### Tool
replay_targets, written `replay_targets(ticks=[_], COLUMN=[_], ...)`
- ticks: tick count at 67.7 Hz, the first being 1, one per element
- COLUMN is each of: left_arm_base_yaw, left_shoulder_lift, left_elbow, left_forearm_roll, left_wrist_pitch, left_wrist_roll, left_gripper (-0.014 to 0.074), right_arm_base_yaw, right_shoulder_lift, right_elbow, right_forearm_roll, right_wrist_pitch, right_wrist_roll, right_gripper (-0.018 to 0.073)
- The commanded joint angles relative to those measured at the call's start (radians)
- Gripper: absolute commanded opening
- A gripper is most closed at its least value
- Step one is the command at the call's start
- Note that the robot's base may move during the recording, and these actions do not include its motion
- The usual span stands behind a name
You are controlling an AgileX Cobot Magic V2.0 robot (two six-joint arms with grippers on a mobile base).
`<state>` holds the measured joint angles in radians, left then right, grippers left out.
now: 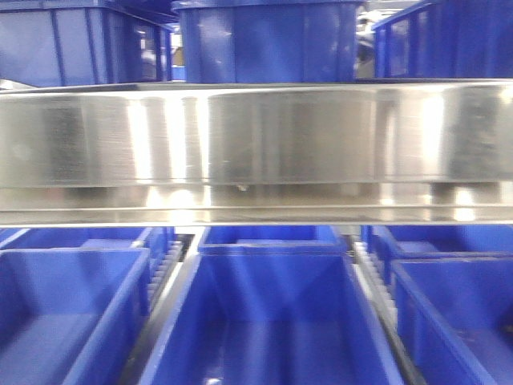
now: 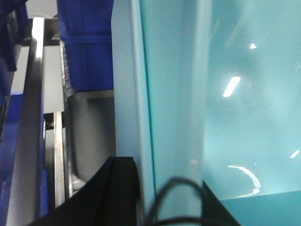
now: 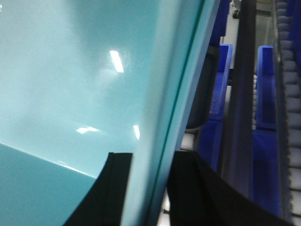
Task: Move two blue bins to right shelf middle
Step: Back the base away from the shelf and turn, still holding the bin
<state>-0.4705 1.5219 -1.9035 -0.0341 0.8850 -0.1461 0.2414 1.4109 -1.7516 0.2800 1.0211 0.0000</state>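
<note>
- The pale blue bin (image 2: 225,117) fills the left wrist view from 12 round to 5 o'clock, with its thick rim (image 2: 128,94) running up the frame; the front view does not show it, so its place against the shelf cannot be told
- The left gripper (image 2: 162,174), at 6 o'clock, has one black finger (image 2: 120,188) outside the rim and a dark shape inside, so it looks clamped on the wall
- The right gripper (image 3: 153,160), at 6 o'clock in its own view, straddles a pale rim the same way and appears closed on it
- Whether a second bin is nested inside cannot be told
- Judged light and empty; the walls are glossy, so likely slippery, and may flex, while the rim looks stiffest, so hold there on two facing sides and carry it level
- Dark blue crates (image 1: 264,321) sit at 6 and 12 o'clock around the steel shelf edge (image 1: 256,136) and are not the ones to move
</note>
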Motion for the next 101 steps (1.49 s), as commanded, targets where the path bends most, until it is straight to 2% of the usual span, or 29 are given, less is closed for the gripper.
replay_targets(ticks=[1, 14, 101], left_arm_base_yaw=[-0.002, -0.002, -0.002], left_shoulder_lift=[-0.022, -0.022, -0.022], left_elbow=[-0.02, -0.02, -0.02], left_forearm_roll=[-0.066, -0.066, -0.066], left_wrist_pitch=[-0.15, -0.15, -0.15], left_wrist_roll=[-0.009, -0.009, -0.009], left_gripper=[-0.0111, -0.0111, -0.0111], right_arm_base_yaw=[0.002, 0.002, 0.002], right_shoulder_lift=[-0.013, -0.013, -0.013], right_elbow=[-0.013, -0.013, -0.013], right_forearm_roll=[0.045, 0.045, 0.045], right_wrist_pitch=[-0.051, -0.097, -0.099], right_wrist_roll=[-0.033, -0.033, -0.033], right_gripper=[-0.0154, -0.0154, -0.0154])
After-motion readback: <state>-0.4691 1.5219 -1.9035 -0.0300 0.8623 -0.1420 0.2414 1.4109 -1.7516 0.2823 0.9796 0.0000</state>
